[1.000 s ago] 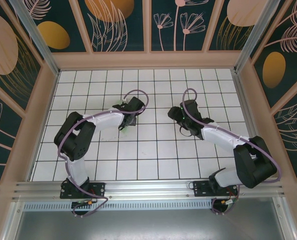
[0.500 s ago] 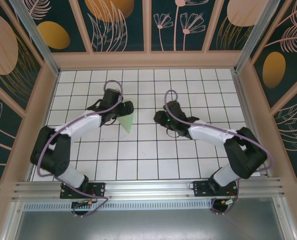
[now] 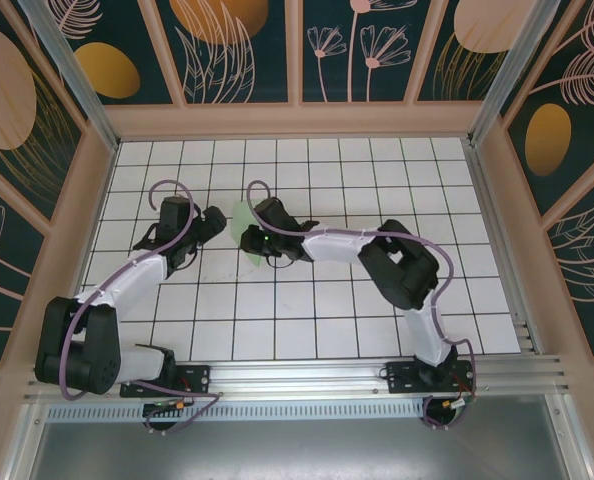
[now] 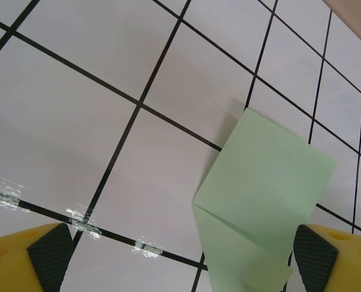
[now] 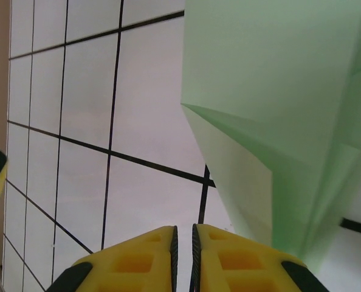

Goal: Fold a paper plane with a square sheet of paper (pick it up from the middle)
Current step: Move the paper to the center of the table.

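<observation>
- The paper plane (image 3: 245, 218) looks largely folded: a pale green dart on the table (image 3: 377, 170), left of centre, between the two arms.
- I'd judge this a late step, pressing creases or taking hold. The next move calls for a grip at its middle that doesn't crumple the thin folds.
- The left fingers (image 4: 44, 255) stand wide apart and hold nothing; the paper is just beside one pad.
- The right fingers (image 5: 138, 255) are almost together with nothing visible between them, the paper just alongside.

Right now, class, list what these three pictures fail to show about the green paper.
Top view: green paper partly covered by the right gripper; fold shape too small.
Left wrist view: its lower end is cut off by the bottom edge.
Right wrist view: it runs off top and right edges.
</observation>
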Controlling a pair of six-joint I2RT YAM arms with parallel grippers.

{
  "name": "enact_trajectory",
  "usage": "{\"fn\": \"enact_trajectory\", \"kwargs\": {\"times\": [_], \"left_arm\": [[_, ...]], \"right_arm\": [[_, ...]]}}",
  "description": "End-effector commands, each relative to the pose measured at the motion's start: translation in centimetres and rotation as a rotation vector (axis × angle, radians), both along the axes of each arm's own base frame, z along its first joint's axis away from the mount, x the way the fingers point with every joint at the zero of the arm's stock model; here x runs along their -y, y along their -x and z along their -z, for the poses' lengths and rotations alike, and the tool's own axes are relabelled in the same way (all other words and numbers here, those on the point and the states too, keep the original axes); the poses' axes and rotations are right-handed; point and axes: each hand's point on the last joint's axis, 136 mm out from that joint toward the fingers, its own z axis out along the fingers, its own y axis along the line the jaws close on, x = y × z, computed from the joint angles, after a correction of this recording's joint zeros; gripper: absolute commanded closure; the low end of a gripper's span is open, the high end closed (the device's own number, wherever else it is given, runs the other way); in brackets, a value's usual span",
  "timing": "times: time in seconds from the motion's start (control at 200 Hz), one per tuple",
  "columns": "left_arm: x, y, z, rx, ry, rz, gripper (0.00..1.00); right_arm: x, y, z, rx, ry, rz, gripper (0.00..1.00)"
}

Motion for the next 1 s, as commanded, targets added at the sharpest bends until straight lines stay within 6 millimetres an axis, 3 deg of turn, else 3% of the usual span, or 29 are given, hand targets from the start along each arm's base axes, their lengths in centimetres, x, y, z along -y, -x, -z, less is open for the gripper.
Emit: {"fn": "enact_trajectory", "kwargs": {"times": [0.0, 0.195, 0.43, 0.736, 0.856, 0.996], "left_arm": [[-0.2, -0.3, -0.8, 0.039, 0.033, -0.02, 0.04], [0.5, -0.3, -0.3, 0.028, 0.047, 0.02, 0.04], [1.7, -0.4, 0.2, 0.021, 0.078, 0.079, 0.02], [3.9, -0.3, -0.1, 0.042, 0.134, 0.21, 0.01], [5.5, -0.1, -0.4, 0.059, 0.198, 0.281, 0.06], [6.9, 0.1, -0.5, 0.067, 0.264, 0.342, 0.12]], "right_arm": [[-1.2, 0.1, 0.4, -0.041, -0.023, -0.056, 0.84], [1.0, -0.4, 2.8, -0.089, 0.056, -0.03, 0.84], [5.3, 0.2, 5.5, -0.131, 0.163, -0.072, 0.85], [12.0, 4.3, 7.3, -0.093, 0.19, -0.375, 0.85], [14.5, 6.4, 7.2, -0.039, 0.212, -0.513, 0.85], [15.0, 5.1, 4.3, 0.097, 0.234, -0.52, 0.85]]}}
